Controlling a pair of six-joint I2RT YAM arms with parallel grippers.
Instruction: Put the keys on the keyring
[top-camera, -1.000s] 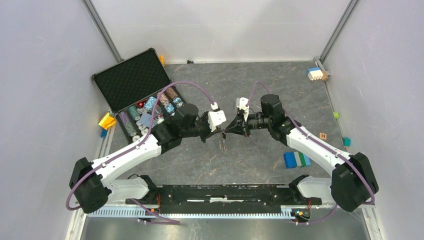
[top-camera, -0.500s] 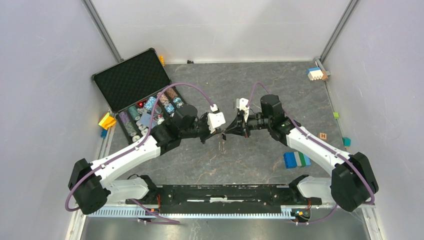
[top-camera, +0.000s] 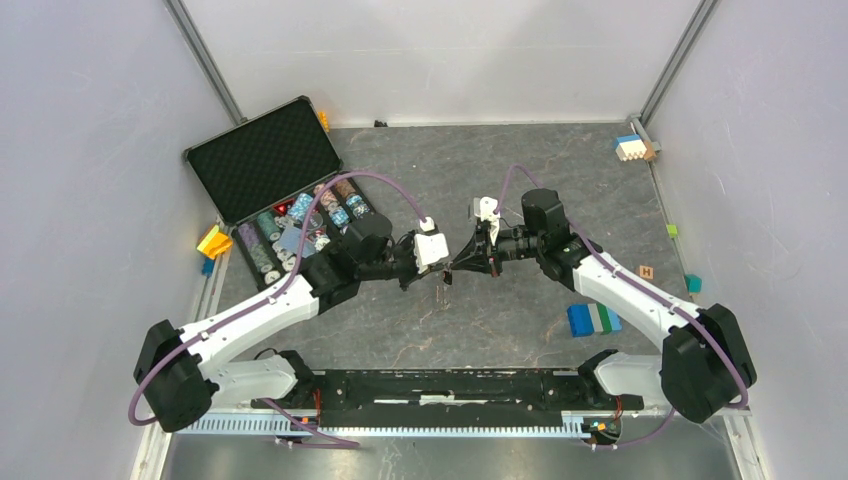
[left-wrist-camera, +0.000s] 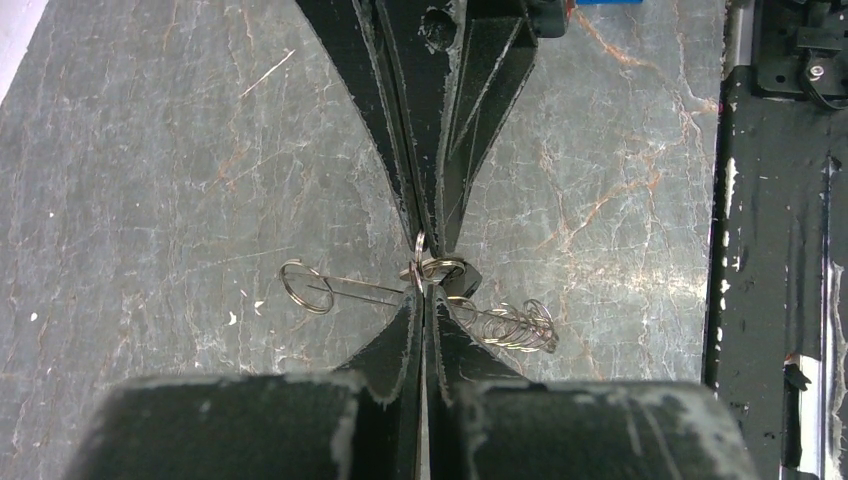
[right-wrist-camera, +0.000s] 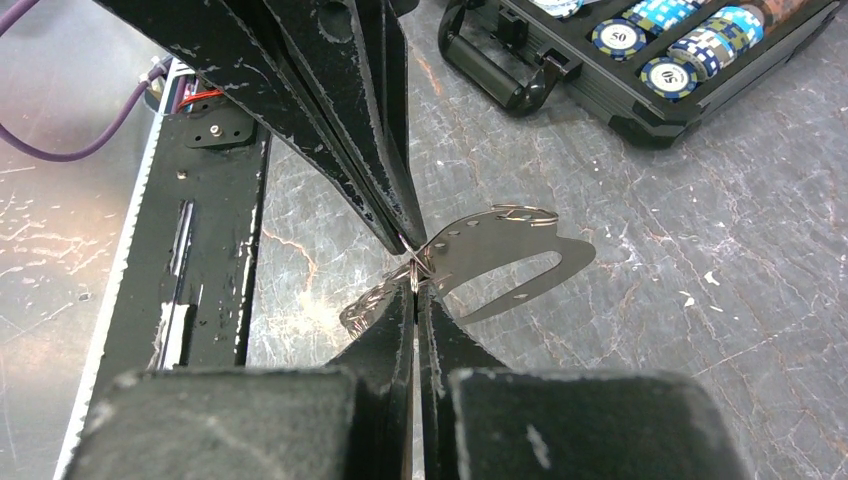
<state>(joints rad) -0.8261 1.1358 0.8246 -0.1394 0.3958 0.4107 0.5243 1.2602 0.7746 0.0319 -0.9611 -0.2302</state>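
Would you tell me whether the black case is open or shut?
Open: the black case has its foam-lined lid swung back, and rows of poker chips show inside.

left fingers (left-wrist-camera: 385, 355) clamped | right fingers (right-wrist-camera: 385, 340) clamped | 2 sets meet tip-to-tip

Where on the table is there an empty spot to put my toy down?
Crowded: the centre, where the left gripper and right gripper meet at the keyring. Bare table: the far middle, between the poker chip case and the corner blocks; and the near strip between those grippers and the black base rail.
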